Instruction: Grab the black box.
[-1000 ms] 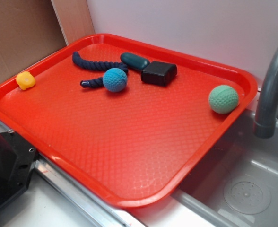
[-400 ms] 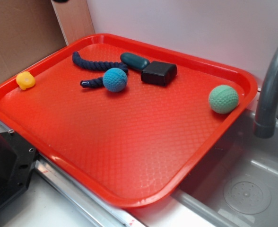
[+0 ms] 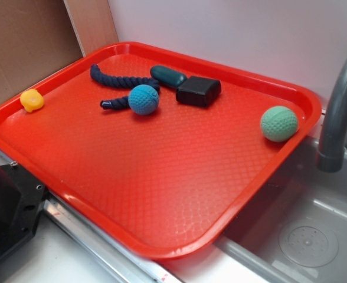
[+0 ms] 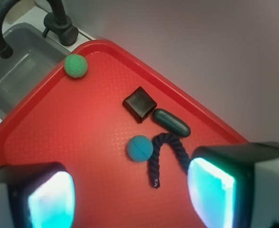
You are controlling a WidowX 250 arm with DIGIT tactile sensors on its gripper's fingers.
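The black box [image 3: 198, 91] is a small matte block lying flat at the back of the red tray [image 3: 161, 252]. It touches the end of a dark teal capsule [image 3: 168, 76]. In the wrist view the black box [image 4: 139, 104] sits well ahead of my gripper [image 4: 130, 199], beyond a blue ball [image 4: 140, 148]. The gripper hovers high above the tray [image 4: 16, 128], open, its glowing cyan pads [image 4: 51, 202] far apart with tray floor and the end of a navy rope in view between them. The exterior view does not show the gripper.
A navy rope [image 3: 117, 82] curls beside the blue ball [image 3: 143, 99]. A green ball [image 3: 278, 123] rests near the tray's right rim and a yellow toy [image 3: 31, 100] near its left rim. A grey faucet [image 3: 339, 112] and sink [image 3: 306, 239] lie to the right.
A dark bit of the arm that showed at the exterior view's top left edge 0.4 s ago is gone. The objects on the tray have not moved.
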